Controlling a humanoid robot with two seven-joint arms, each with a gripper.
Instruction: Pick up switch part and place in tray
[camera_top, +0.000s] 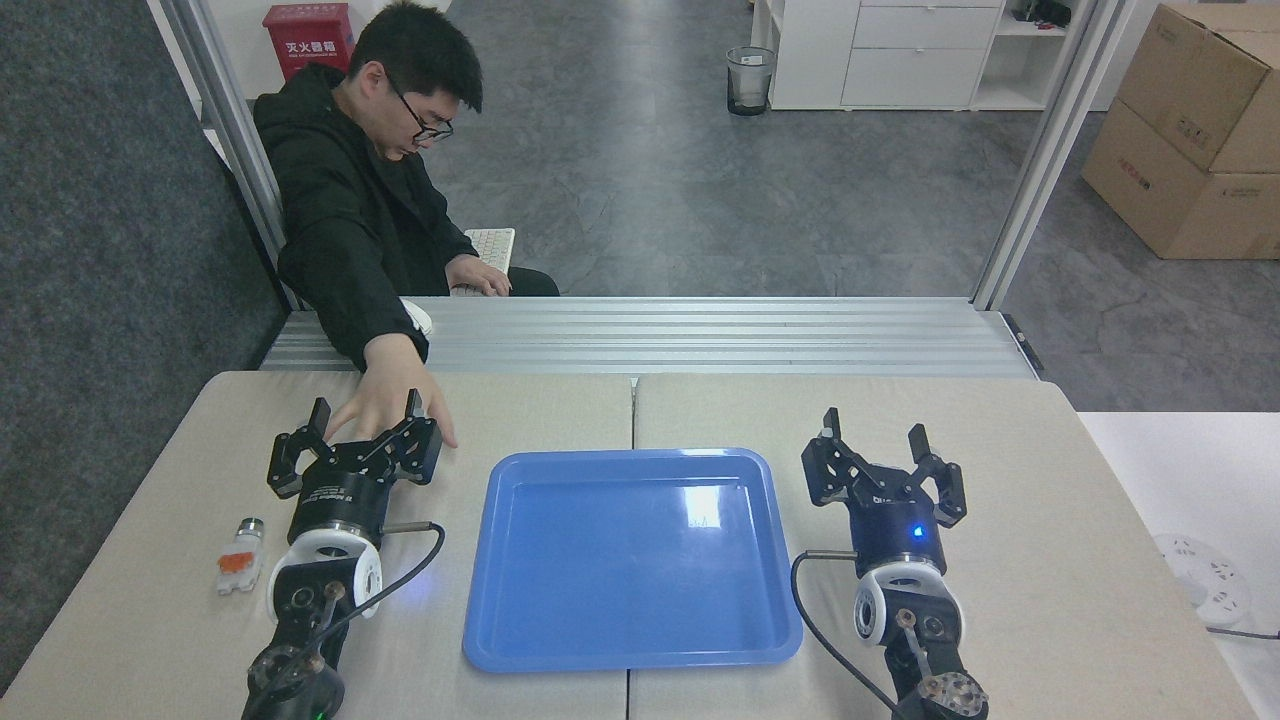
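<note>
— What was behind the table?
— A grey floor (650, 150), a bin (750, 80) beside white drawers (910, 50), and cardboard boxes (1190, 130) stacked at the right.
— And on the left?
— A dark grey carpeted wall (110, 200), with a red box (308, 38) further back

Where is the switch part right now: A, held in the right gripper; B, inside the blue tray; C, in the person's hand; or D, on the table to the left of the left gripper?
D: the switch part lies flat on the table, just left of the left arm and below the open left gripper, while the tray holds nothing, the right gripper is open and holds nothing, and the person's hand rests flat on the table.
</note>
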